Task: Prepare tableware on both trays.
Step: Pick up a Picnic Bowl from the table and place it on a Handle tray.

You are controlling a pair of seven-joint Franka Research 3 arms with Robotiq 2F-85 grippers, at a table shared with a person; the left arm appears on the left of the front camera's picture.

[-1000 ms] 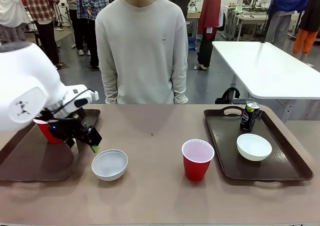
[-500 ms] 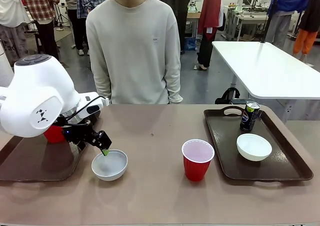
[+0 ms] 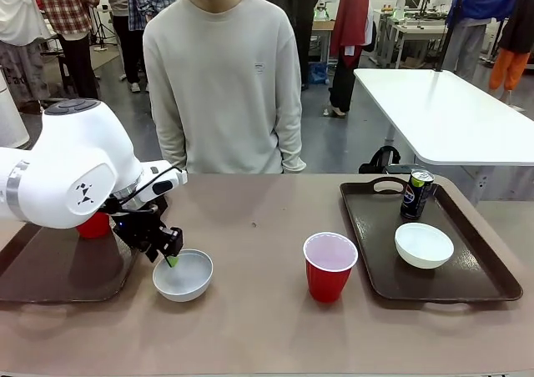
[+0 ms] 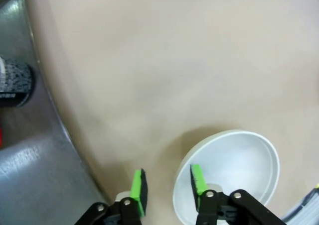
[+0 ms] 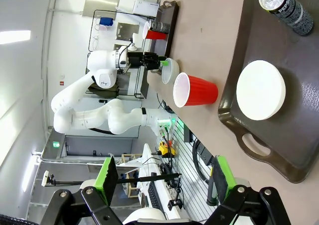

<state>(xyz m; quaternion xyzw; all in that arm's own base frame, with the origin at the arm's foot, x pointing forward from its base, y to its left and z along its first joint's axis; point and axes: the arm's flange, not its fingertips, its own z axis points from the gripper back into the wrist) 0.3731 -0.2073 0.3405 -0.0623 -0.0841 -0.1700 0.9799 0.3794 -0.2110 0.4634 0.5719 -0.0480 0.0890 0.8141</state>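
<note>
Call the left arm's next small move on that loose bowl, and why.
Probably close the jaws. The left gripper is open and straddles the rim of the white bowl, one pad inside and one outside. The bowl sits on the table, off the left tray, so pinching the rim should come before any lift.

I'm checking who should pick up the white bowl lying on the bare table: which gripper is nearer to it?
Left. The left gripper straddles the near rim of the white bowl, jaws open. The right gripper hangs far off, beyond the right tray.
</note>
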